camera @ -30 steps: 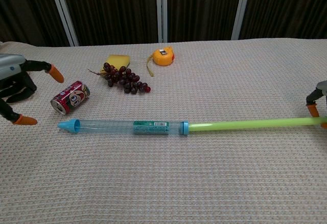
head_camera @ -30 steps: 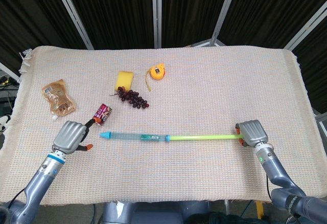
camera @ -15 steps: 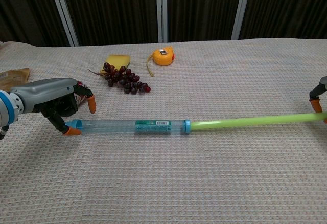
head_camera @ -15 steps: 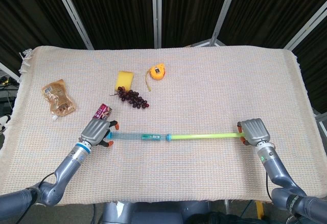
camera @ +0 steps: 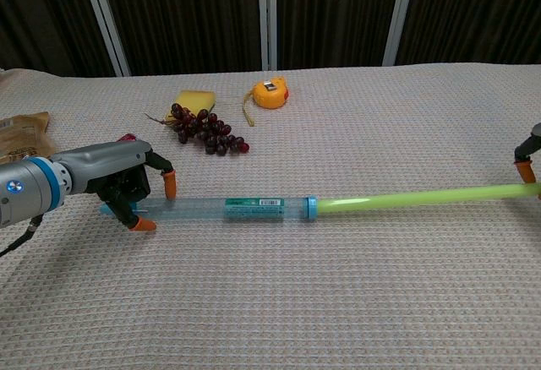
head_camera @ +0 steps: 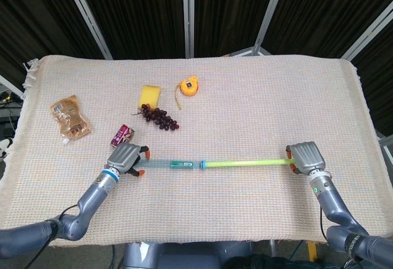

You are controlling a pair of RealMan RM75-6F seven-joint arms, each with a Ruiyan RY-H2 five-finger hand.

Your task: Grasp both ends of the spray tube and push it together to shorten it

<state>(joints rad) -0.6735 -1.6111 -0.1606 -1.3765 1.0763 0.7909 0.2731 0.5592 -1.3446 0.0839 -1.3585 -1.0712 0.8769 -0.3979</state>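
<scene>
Nothing legible: teal printed label (camera: 251, 209) on the clear plastic spray tube (camera: 220, 209) too small to read.

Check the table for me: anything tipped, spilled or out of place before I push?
One thing: the red can lies on its side just behind the left hand, with no spill visible. The spray tube lies flat and straight, its green rod fully extended toward the right hand. Nothing else stands out.

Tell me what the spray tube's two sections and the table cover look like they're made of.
Spray tube: the wide section looks like clear glossy plastic, since the cloth shows through it; the thin green rod looks like translucent plastic. Table cover: seemingly woven fabric, matte, with a waffle-like texture.
</scene>
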